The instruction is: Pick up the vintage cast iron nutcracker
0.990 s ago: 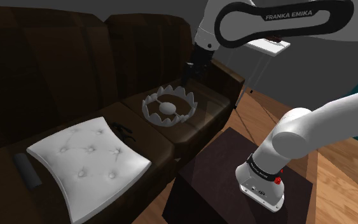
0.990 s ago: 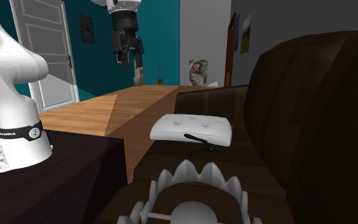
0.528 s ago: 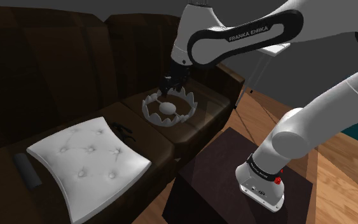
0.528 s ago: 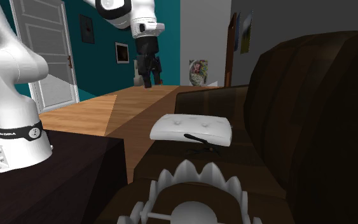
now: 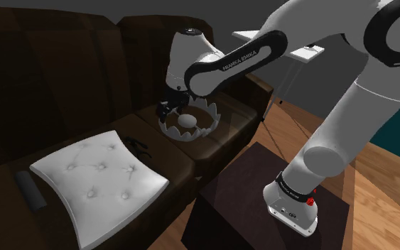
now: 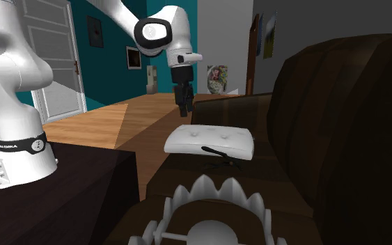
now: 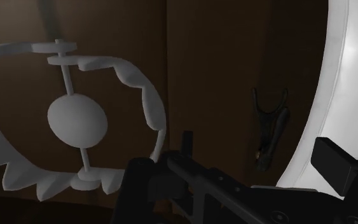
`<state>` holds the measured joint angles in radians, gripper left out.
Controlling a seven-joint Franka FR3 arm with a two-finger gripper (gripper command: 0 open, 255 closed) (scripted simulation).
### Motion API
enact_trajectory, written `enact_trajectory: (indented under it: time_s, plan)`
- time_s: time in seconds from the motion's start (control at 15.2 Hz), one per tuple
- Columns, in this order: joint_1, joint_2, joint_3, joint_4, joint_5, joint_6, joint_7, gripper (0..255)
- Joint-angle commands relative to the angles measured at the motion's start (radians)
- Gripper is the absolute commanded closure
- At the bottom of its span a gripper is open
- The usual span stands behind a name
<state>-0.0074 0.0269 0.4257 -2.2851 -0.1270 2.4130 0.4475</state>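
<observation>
The nutcracker (image 5: 138,144) is a small black two-handled tool lying on the dark brown sofa seat (image 5: 212,138). It rests between a white cushion and a white toothed ring with a ball in it (image 5: 188,121). It is also seen as the nutcracker (image 6: 218,152) and, beyond the fingers, as the nutcracker (image 7: 269,130). My gripper (image 5: 165,111) hangs over the ring's edge toward the shoulder view's left, short of the nutcracker. The gripper (image 6: 184,108) points down above the sofa. In the wrist view the gripper (image 7: 247,164) is open, holding nothing.
A white tufted cushion (image 5: 99,174) lies on the seat toward the shoulder view's left, with a dark remote (image 5: 30,189) beside it. The sofa back and arm (image 5: 251,85) ring the seat. My dark stand (image 5: 262,206) sits on a wooden floor beside the sofa.
The arm has swung down and to the shoulder view's left, from high over the sofa arm to just above the toothed ring. The nutcracker has not moved.
</observation>
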Motion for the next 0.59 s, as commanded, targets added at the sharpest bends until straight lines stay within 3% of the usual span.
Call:
enact_trajectory:
  time_s: [0.0,0.53]
  plan:
    - [0.011,0.096,0.004,0.057,-0.077,0.024,0.063,0]
    - [0.134,0.427,-0.064,0.304,-0.305,0.053,0.234,0]
